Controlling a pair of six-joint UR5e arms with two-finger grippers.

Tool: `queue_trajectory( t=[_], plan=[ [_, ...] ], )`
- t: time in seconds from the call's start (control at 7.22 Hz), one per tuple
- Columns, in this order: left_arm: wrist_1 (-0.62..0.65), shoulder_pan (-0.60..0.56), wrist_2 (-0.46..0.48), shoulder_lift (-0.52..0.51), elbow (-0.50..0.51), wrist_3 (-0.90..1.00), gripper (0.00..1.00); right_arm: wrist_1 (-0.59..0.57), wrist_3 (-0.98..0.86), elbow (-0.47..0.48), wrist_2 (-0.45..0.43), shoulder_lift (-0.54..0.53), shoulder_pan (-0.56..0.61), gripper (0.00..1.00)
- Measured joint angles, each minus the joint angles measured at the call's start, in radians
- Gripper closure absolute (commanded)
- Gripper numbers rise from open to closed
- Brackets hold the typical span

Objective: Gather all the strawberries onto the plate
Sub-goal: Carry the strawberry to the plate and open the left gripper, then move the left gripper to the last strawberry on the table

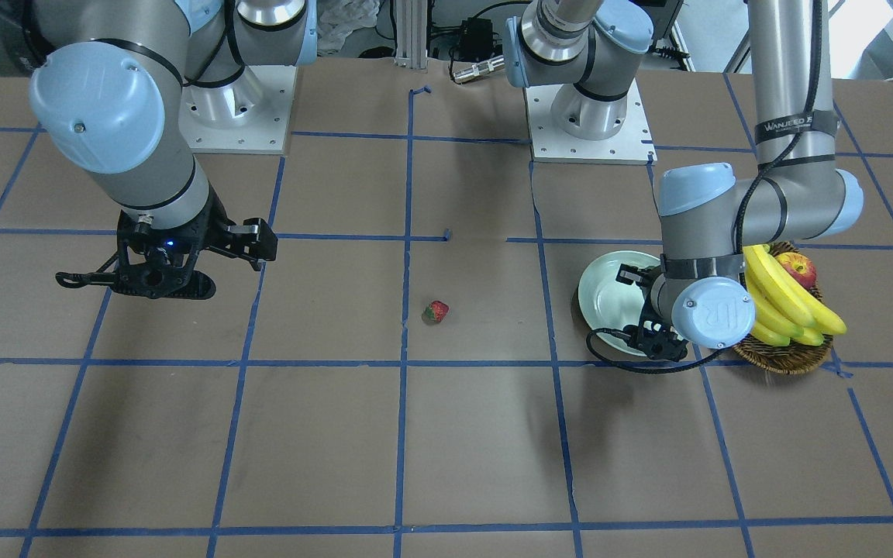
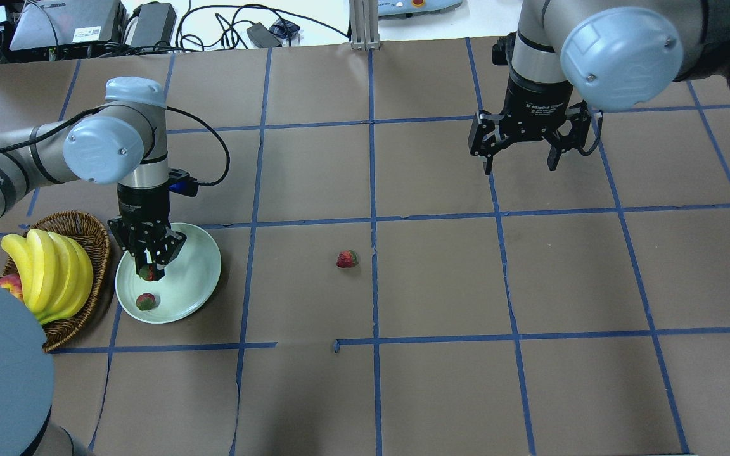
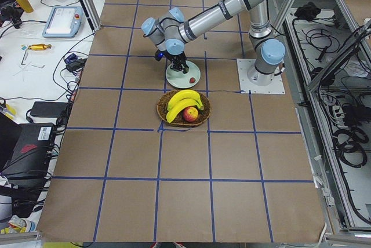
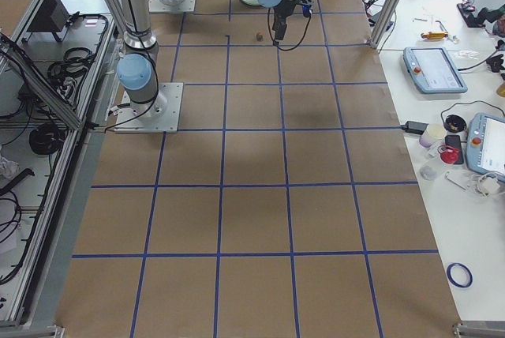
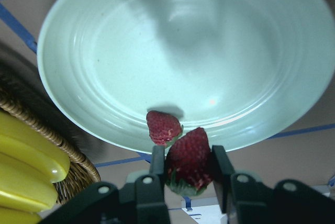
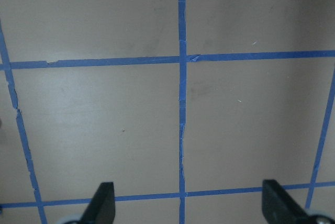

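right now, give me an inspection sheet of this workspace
surface: table, brown covering with a blue tape grid.
job's things: plate beside the basket; one strawberry lying in it; second strawberry in the left gripper over the plate; third strawberry loose near the table's middle.
clutter: basket holds bananas and an apple.
grippers: left gripper shut on the second strawberry; right gripper open, empty, above bare table.
cables: black cable looping off the left wrist; loose cables behind the table.
surroundings: teach pendant on a side bench.
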Motion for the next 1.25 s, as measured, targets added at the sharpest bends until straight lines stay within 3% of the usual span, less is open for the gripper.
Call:
queue_trajectory(
  t=[0.14, 0.42, 0.83, 1.11, 1.25],
  plan=[
    [0.016, 0.003, 0.000, -0.004, -0.004, -0.002, 0.00, 0.003, 0.001, -0.003, -0.009, -0.001, 0.000, 0.00],
    [0.041, -0.003, -0.028, 0.010, 0.015, -0.014, 0.00, 0.005, 0.000, -0.008, -0.016, -0.001, -0.001, 0.00],
    [0.058, -0.102, -0.218, 0.026, 0.093, -0.212, 0.00, 0.002, 0.002, -0.002, -0.016, -0.001, -0.001, 0.00],
    [0.108, -0.187, -0.398, 0.019, 0.106, -0.400, 0.00, 0.001, 0.008, 0.002, -0.015, 0.000, 0.000, 0.00],
    [0.120, -0.235, -0.441, 0.010, 0.106, -0.482, 0.00, 0.001, 0.008, 0.002, -0.015, 0.000, 0.000, 0.00]
  ],
)
